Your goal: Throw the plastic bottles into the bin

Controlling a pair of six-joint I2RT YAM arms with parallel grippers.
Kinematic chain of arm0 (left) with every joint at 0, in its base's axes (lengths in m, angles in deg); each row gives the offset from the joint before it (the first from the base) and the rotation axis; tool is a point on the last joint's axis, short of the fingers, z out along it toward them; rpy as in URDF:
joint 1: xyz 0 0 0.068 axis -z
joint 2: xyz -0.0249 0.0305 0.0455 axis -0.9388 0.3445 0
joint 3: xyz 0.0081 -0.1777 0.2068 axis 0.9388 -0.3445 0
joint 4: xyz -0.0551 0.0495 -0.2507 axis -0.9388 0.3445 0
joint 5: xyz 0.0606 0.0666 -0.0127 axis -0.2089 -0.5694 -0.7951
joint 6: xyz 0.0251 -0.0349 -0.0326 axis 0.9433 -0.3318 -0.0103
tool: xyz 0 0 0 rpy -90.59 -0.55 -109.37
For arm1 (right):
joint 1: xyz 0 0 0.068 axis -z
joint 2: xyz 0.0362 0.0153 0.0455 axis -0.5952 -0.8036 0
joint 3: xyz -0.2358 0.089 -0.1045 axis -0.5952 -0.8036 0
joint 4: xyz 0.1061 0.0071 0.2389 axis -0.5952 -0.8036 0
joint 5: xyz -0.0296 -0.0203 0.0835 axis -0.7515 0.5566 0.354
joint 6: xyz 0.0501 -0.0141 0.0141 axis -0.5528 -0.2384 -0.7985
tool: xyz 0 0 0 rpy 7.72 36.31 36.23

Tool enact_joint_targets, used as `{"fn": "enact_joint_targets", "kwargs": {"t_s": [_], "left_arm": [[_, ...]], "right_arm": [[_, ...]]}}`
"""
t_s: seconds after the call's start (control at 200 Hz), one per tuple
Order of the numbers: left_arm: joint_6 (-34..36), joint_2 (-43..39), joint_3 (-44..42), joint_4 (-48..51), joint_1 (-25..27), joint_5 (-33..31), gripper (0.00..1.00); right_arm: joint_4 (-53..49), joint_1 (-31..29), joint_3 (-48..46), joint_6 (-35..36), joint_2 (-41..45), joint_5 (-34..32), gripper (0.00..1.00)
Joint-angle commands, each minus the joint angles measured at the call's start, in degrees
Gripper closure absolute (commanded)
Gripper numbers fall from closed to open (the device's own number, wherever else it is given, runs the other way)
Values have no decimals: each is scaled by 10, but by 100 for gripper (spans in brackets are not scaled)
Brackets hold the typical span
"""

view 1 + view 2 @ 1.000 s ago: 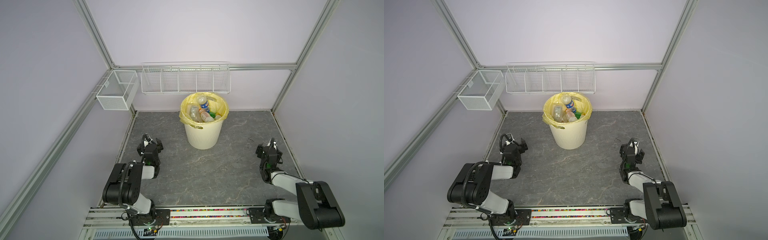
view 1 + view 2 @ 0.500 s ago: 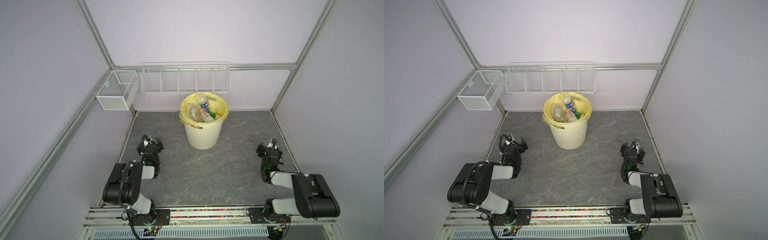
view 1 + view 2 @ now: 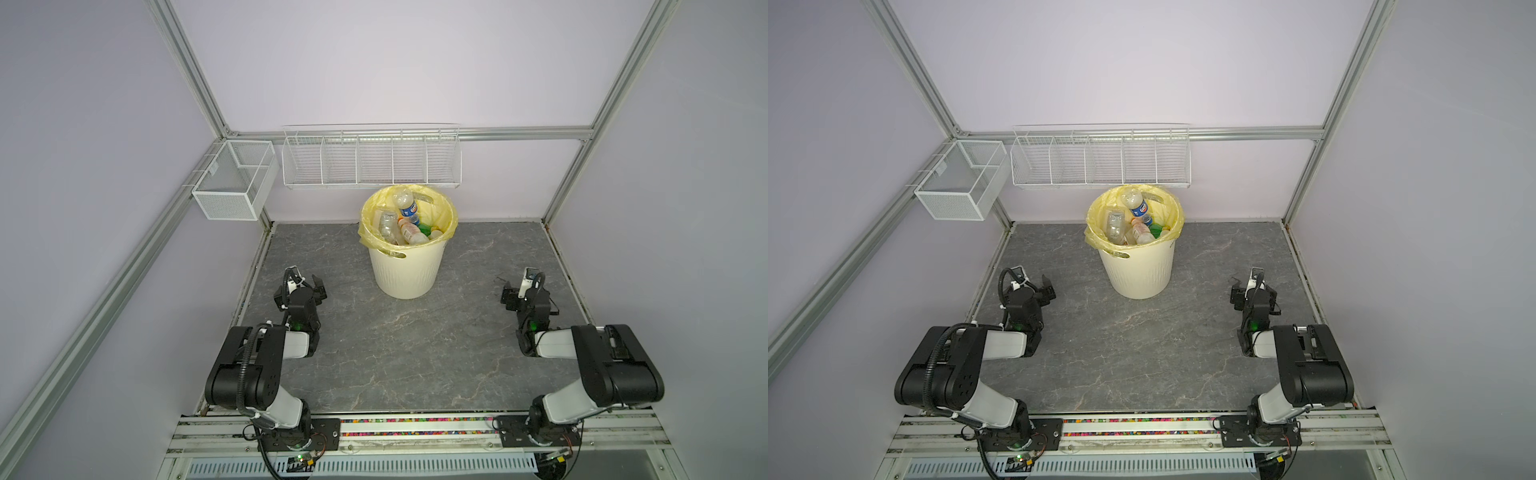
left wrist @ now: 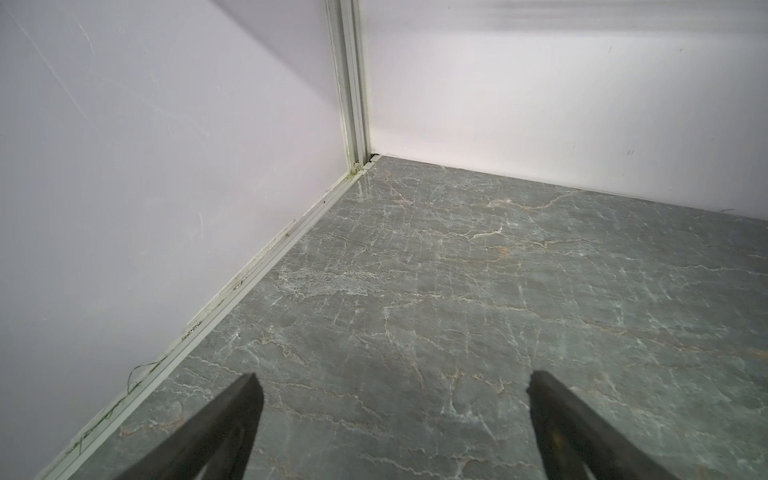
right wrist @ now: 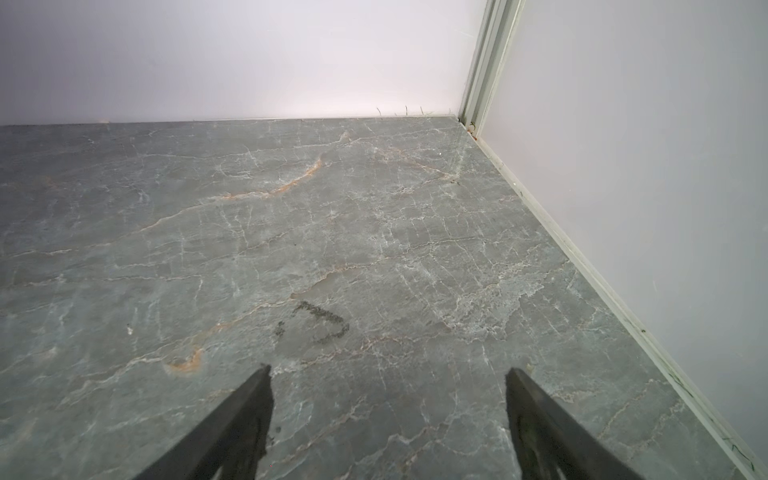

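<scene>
The cream bin [image 3: 405, 274] [image 3: 1140, 274], lined with a yellow bag, stands at the back middle of the grey marbled floor. Several plastic bottles [image 3: 409, 226] [image 3: 1136, 226] lie piled inside it: a clear one with a blue label, one with an orange label, a green one. No bottle shows on the floor. My left gripper [image 3: 305, 286] [image 4: 390, 386] rests low near the left wall, open and empty. On the right side, my right gripper [image 3: 524, 289] [image 5: 388, 378] is also open with only bare floor between its fingers. Both are well short of the bin.
A small mesh basket [image 3: 232, 183] hangs on the left wall, and a long divided wire basket [image 3: 370, 162] hangs on the back wall just above the bin. Walls close three sides. The arms' base rail [image 3: 415, 428] runs along the front.
The right arm has folded in, its elbow swinging forward and inward, and its gripper has shifted slightly. The left arm has not moved. Both grippers stay open.
</scene>
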Motion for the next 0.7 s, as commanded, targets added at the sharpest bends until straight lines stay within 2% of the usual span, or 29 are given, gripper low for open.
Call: {"fn": "enact_joint_targets", "kwargs": {"t_s": [0.0,0.695], "left_arm": [[9,4,-5,-16,-3,3,1],[8,4,-5,-16,-3,4,1]], "right_arm": [[-2,-1,2,15,4,6,11],[-10,-1,3,13,8,8,11]]}}
